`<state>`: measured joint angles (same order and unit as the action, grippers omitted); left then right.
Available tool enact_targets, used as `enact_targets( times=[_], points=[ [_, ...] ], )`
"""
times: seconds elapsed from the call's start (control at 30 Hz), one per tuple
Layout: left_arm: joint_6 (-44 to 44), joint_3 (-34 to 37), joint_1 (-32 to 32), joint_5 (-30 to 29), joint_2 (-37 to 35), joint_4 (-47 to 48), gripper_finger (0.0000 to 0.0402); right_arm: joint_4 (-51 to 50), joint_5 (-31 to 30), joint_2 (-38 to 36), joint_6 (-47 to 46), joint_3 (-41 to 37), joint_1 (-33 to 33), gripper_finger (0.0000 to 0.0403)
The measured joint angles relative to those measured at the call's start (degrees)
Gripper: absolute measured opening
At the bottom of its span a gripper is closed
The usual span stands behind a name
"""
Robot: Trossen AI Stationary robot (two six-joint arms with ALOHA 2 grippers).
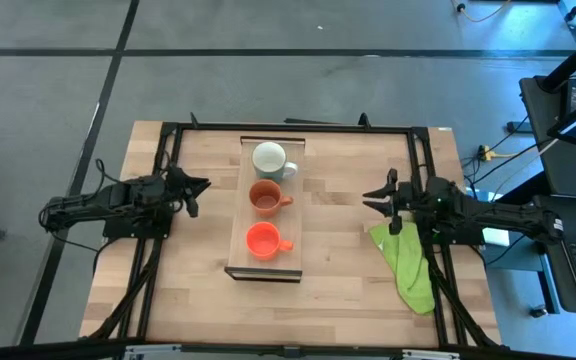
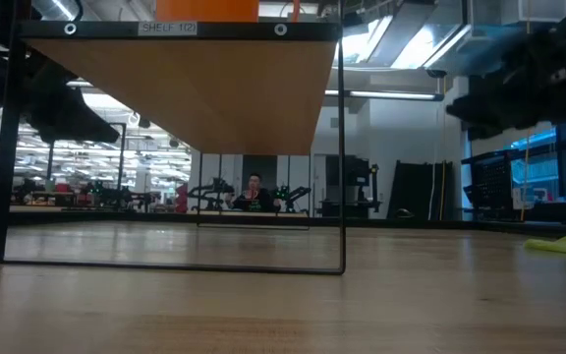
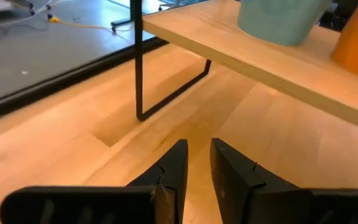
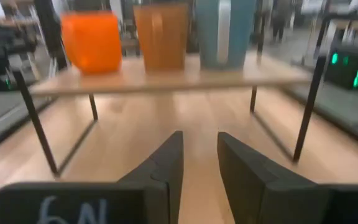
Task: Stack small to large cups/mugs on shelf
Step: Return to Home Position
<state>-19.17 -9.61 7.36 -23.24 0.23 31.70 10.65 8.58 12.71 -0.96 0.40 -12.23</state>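
Three mugs stand in a row on the raised light-wood shelf (image 1: pixel 265 262): the pale grey-white mug (image 1: pixel 269 158) at the far end, the brownish-orange mug (image 1: pixel 265 197) in the middle and the orange-red mug (image 1: pixel 263 240) toward the near end. All three are upright on their bases, handles pointing toward the table's right. My left gripper (image 1: pixel 204 185) hovers left of the shelf with a narrow gap between its fingers (image 3: pixel 199 146). My right gripper (image 1: pixel 368 197) hovers right of the shelf, fingers slightly apart (image 4: pixel 200 138). Neither touches anything.
The shelf stands on thin dark metal legs (image 3: pixel 139 74), with room beneath it. A green cloth (image 1: pixel 408 265) lies on the table under the right arm. A dark frame (image 1: pixel 298 128) runs around the table's far part. A person (image 2: pixel 254 192) sits far behind the table.
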Motion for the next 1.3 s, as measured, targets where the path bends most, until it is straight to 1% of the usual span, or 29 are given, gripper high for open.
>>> enact_targets(
  times=[0.1,0.23,1.3],
  points=[
    [1.2,0.0,0.0,0.2,0.0,0.0,0.0063,-4.2,0.0,0.0,-0.4,0.0,0.0,0.0100],
    [1.8,0.0,0.0,0.2,0.0,0.1,0.0063,-6.8,0.0,0.0,-0.3,0.0,0.0,0.0100],
    [1.8,-0.1,0.0,0.4,0.0,0.5,0.0063,-6.7,0.0,0.0,-0.3,0.0,0.0,0.0100]
  ],
)
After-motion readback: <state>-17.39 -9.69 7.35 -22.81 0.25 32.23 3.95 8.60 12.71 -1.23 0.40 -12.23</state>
